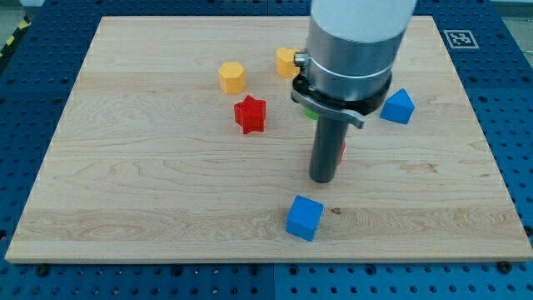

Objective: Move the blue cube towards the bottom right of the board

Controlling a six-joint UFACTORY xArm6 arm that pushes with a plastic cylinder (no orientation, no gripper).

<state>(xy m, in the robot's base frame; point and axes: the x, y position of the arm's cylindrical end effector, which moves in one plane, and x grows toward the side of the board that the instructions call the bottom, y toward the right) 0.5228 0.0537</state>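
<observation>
Board (125, 192) pale wood, no readable writing | fiducial tag (458, 38) at view's top right, off board | blue cube (304, 217) plain, near bottom edge, centre-right | my tip (322, 179) bare rod, holding nothing, just behind cube, apart | red star (250, 114) left of rod

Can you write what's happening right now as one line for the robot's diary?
my tip: just behind blue cube, apart | blue cube: bottom middle of board | goal: bottom right, not reached
</observation>
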